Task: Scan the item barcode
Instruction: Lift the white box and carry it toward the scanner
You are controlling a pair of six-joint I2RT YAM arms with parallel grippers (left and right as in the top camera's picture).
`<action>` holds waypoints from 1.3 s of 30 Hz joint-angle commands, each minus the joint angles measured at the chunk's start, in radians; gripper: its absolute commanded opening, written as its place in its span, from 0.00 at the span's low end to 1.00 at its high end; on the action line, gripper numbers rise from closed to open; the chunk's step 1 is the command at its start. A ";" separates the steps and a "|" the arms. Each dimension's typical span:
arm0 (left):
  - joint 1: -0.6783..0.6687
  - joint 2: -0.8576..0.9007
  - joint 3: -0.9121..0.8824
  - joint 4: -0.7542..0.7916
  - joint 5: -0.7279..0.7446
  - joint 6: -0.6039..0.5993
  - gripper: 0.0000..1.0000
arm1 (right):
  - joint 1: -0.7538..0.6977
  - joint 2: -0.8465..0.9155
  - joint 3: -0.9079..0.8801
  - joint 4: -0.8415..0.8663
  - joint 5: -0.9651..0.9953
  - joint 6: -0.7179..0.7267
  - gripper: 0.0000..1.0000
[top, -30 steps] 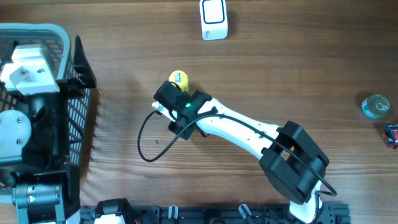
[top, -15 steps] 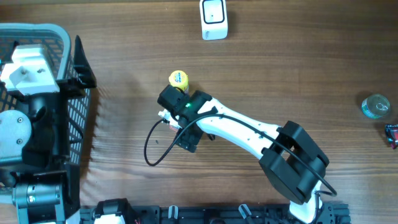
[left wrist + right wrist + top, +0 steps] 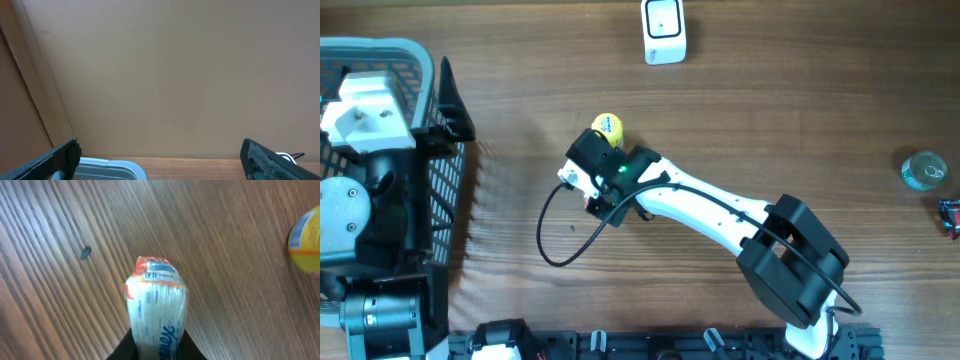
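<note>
My right gripper is shut on a clear-wrapped tissue pack with blue lettering and a red-and-blue end, held just above the wooden table. From overhead, the pack pokes out to the left of the right gripper. The white scanner stands at the table's far edge, well away from the pack. No barcode is visible on the pack in these views. The left gripper is open and empty, facing a plain wall over the basket.
A yellow round item lies just behind the right gripper, also at the right edge of the wrist view. A grey wire basket fills the left side. A clear round item and a small red-blue object lie far right.
The right gripper opened, dipped toward the table and then shut on the tissue pack, shifting slightly back up and left. The left arm has not moved.
</note>
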 commanded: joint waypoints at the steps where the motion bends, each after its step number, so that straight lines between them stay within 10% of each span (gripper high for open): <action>1: 0.003 -0.007 -0.002 0.003 0.016 -0.009 1.00 | -0.003 0.008 -0.003 0.024 -0.021 -0.002 0.05; 11: 0.003 -0.007 -0.002 0.004 0.015 0.002 1.00 | -0.198 0.004 -0.003 0.027 0.014 -0.186 0.05; 20: 0.003 0.021 -0.002 0.004 -0.039 0.002 1.00 | -0.581 -0.174 -0.003 -0.066 -0.542 -0.523 0.05; 33: 0.003 0.146 -0.002 0.011 -0.053 0.002 1.00 | -0.811 -0.283 -0.003 -0.336 -1.435 -1.577 0.04; 39: 0.004 0.146 -0.002 0.003 -0.053 0.002 1.00 | -0.811 -0.289 0.002 -0.120 -1.553 -1.578 0.05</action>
